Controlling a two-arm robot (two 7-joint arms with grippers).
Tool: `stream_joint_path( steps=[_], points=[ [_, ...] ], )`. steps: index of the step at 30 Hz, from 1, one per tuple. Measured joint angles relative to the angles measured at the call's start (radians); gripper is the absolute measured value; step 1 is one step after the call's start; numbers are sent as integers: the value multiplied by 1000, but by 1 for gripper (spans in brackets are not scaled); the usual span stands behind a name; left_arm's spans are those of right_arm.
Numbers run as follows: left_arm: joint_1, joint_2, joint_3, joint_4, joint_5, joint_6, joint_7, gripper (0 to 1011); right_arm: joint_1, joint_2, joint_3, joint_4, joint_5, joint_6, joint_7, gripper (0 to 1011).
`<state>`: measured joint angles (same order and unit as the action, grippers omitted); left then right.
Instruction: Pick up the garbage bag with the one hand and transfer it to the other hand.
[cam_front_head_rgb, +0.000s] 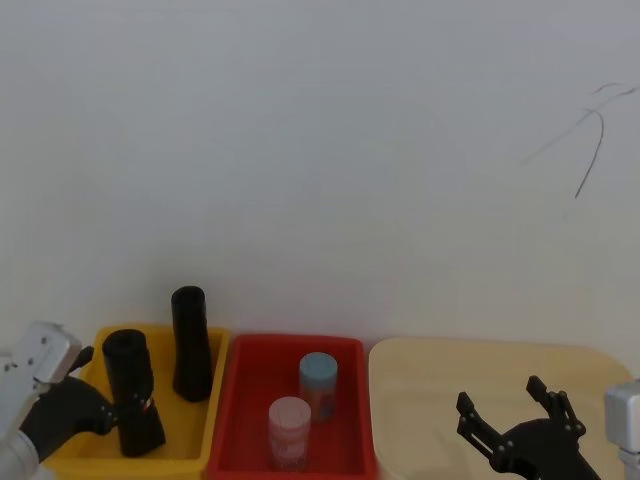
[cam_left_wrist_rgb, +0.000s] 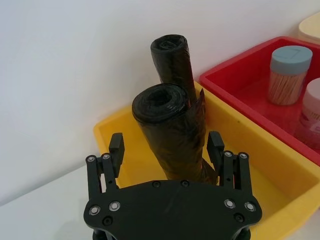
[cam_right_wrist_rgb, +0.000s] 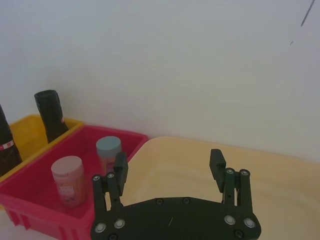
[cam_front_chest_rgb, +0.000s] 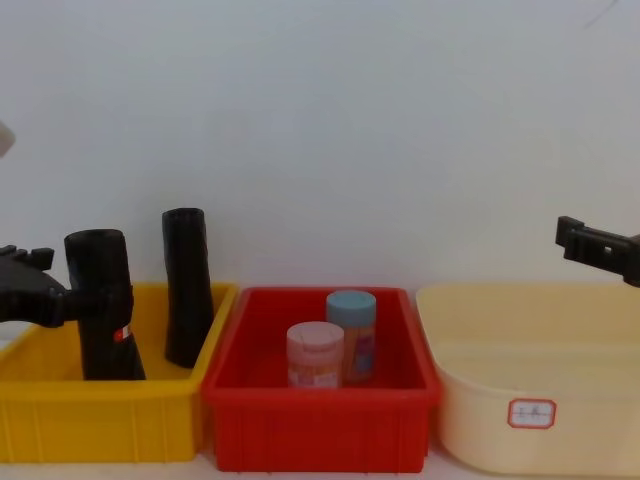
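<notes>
The garbage bag (cam_front_head_rgb: 133, 385), a thick black roll with a small red-and-white label band, stands upright in the yellow bin (cam_front_head_rgb: 172, 452). It also shows in the chest view (cam_front_chest_rgb: 100, 300). My left gripper (cam_left_wrist_rgb: 166, 145) is open and straddles the roll (cam_left_wrist_rgb: 167, 130), one finger on each side, with small gaps. The head view shows it (cam_front_head_rgb: 97, 390) coming in from the left at mid height of the roll. My right gripper (cam_front_head_rgb: 500, 397) hangs open and holds nothing above the beige tub (cam_front_head_rgb: 430, 380).
A second, plain black roll (cam_front_head_rgb: 190, 340) leans just behind the garbage bag in the same bin. The red bin (cam_front_chest_rgb: 320, 420) in the middle holds a blue-lidded jar (cam_front_chest_rgb: 351, 330) and a pink-lidded jar (cam_front_chest_rgb: 315, 355). A white wall stands close behind.
</notes>
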<state>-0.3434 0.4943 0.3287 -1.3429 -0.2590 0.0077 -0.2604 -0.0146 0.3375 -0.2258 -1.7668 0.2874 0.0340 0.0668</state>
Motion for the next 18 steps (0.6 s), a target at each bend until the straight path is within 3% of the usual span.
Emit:
stream_joint_path(
  steps=[18],
  points=[
    [-65,-55,20,99,33,24,1,1000,0,0,0,0,0,0,0,999]
  ],
)
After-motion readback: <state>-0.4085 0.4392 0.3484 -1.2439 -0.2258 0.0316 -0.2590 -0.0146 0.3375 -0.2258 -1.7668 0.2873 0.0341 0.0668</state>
